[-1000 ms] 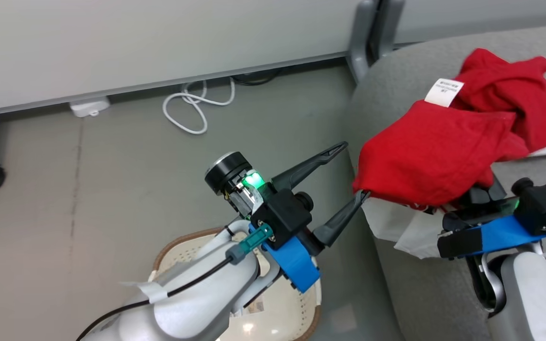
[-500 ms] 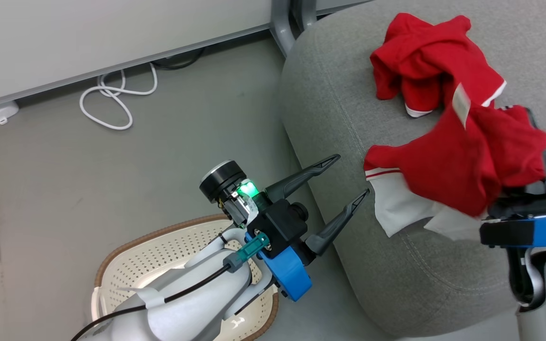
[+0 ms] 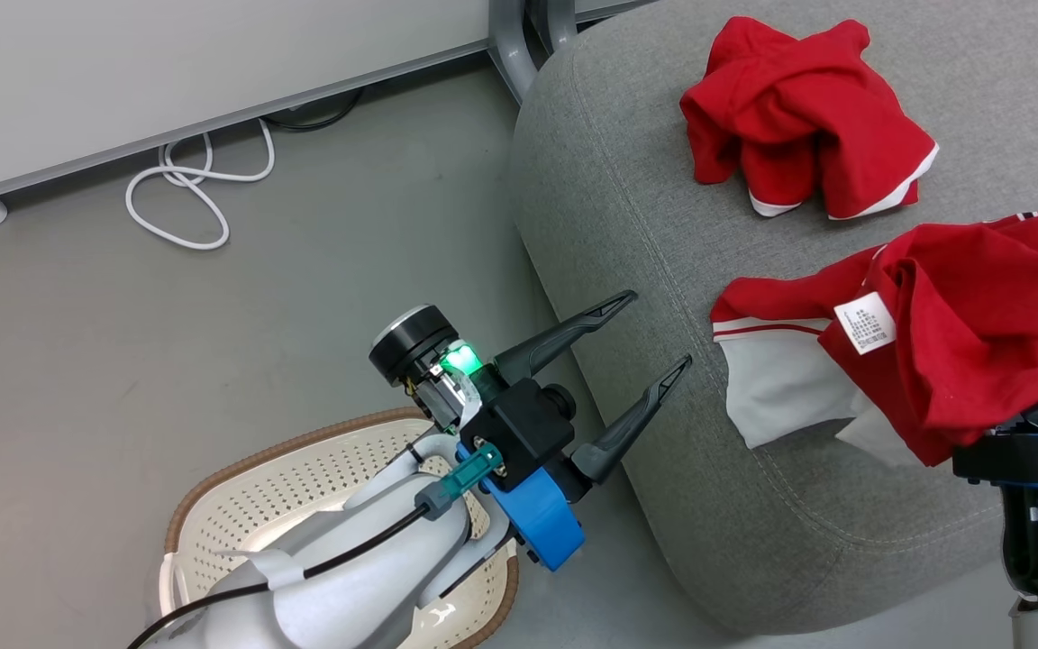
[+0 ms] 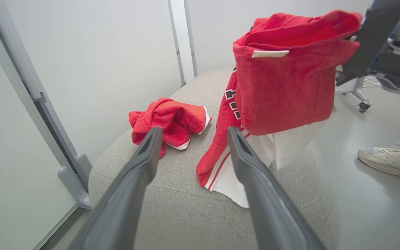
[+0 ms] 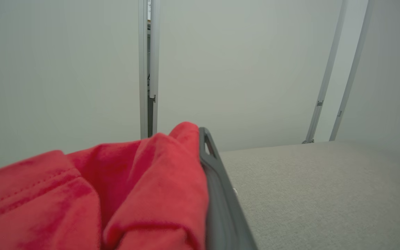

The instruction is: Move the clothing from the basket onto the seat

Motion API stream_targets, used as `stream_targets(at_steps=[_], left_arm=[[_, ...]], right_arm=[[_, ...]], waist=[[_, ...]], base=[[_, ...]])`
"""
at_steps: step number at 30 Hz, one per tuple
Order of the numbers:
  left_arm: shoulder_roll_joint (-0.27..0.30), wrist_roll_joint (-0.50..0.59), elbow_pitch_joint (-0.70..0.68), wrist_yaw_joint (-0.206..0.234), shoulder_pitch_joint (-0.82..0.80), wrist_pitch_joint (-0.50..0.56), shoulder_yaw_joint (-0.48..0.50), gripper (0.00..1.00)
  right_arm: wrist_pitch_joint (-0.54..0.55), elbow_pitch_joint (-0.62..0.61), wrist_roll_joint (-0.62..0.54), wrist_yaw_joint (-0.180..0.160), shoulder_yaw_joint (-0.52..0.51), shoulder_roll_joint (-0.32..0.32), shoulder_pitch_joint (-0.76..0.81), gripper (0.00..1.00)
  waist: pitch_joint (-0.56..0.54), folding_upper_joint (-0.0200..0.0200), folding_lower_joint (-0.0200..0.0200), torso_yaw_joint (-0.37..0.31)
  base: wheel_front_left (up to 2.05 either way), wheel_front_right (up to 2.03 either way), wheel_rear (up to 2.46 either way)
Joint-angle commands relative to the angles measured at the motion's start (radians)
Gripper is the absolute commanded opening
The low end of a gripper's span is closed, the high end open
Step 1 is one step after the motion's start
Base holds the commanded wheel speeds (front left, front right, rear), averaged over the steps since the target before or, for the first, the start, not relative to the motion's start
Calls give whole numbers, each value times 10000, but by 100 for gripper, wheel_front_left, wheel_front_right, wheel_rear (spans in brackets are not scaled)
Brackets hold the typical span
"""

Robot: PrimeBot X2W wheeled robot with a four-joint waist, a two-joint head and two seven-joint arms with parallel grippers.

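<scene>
Garment (image 3: 978,342) held by right gripper (image 5: 203,140) trails onto seat (image 3: 627,225) near edge.

The left arm (image 3: 348,577) reached in from the near left, its pale forearm rising to a black wrist (image 3: 519,433) with a blue bracket (image 3: 537,523) and a lit green lamp (image 3: 460,361); the left tool (image 3: 660,327) pointed far and right, its two dark fingers (image 3: 564,335) spread wide and holding nothing; the right arm (image 3: 1037,550) stood at the near right edge; the right tool (image 5: 205,146) was clamped tight on a red garment (image 3: 978,361) draped over it.
</scene>
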Motion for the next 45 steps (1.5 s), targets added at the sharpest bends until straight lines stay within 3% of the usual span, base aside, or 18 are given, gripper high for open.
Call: stream_targets(at_steps=[1,7,16,25,32,37,45], left_arm=[[66,-16,12,65,64,-78,53,100],[176,69,-35,160,-84,-156,167,100],[280,229,-213,235,-583,-162,284,100],[290,443,-239,197,-1221,-187,349,100],[225,579,-285,189,-1616,-252,427,100],[200,622,-258,174,-1813,-269,480,100],[146,678,-173,154,-1881,-308,507,100]], right_arm=[[-33,-106,-82,1,-61,46,39,0],[-33,-356,-133,1,-72,-196,-775,0],[-33,-291,-215,1,-475,-928,-3307,0],[-32,361,-303,1,-1444,-2328,-6245,0],[-30,1673,-220,1,-1719,-3425,-8000,0],[-23,2714,-406,1,-1692,-3586,-8199,0],[-21,4086,-498,1,-2299,-3143,-7196,0]], waist=[[0,0,0,22],[140,0,0,87],[930,0,0,396],[2174,0,0,1110],[2967,0,0,1531],[3410,0,0,1692],[3657,0,0,1812]], base=[[0,0,0],[0,0,0],[0,0,0],[0,0,0],[0,0,0],[0,0,0],[0,0,0]])
